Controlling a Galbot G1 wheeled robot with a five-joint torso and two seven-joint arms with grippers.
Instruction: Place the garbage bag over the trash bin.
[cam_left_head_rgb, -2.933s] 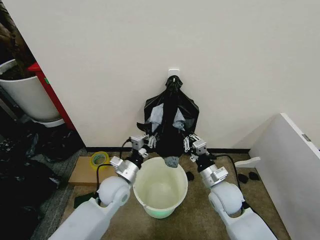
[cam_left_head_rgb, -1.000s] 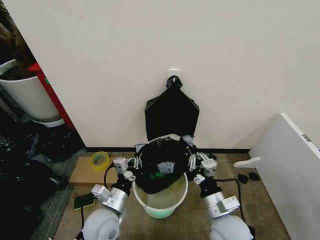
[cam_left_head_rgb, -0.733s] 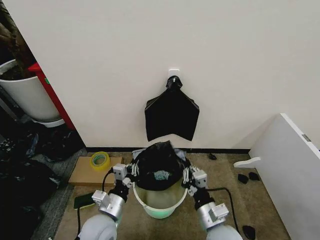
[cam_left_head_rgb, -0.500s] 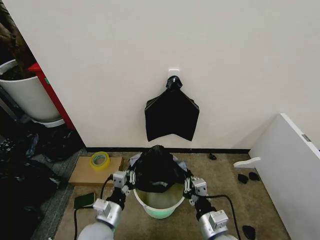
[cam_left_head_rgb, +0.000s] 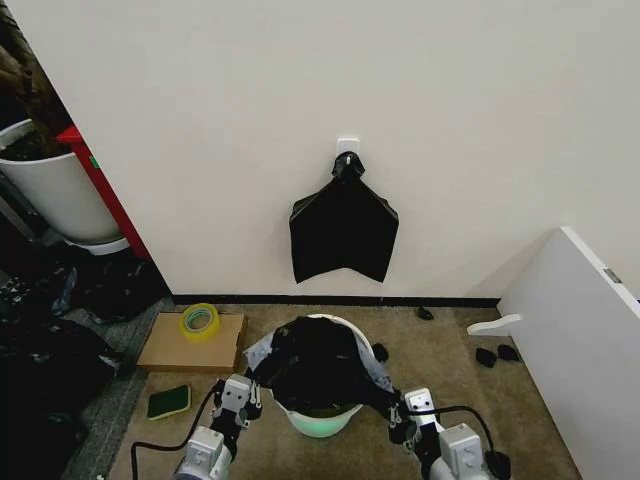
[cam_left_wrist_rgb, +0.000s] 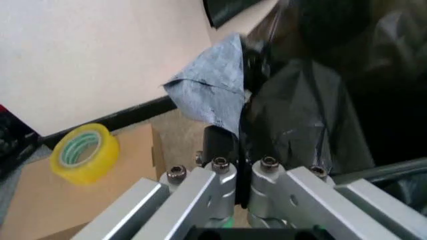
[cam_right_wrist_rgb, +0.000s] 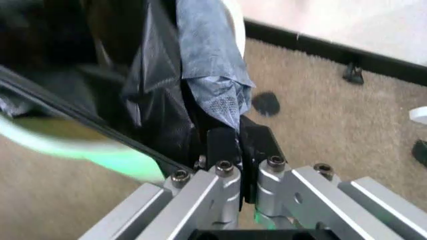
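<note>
Carpet (cam_left_head_rgb: 450, 350): garbage bag (cam_left_head_rgb: 315, 360) between end effectors.

I see brown carpet floor (cam_left_head_rgb: 455, 350) against the wall. On it stands the trash bin (cam_left_head_rgb: 318, 421); to my left lies a flat cardboard box (cam_left_head_rgb: 170, 353) bearing a yellow tape roll (cam_left_head_rgb: 199, 321), with a green sponge (cam_left_head_rgb: 167, 402) just beside it.

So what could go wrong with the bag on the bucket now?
The garbage bag is pulled over the trash bin, and the left hand and right hand each pinch one edge. Pulling harder might rip the thin plastic or tip the bin. Let go too early, and the bag may slide off.
</note>
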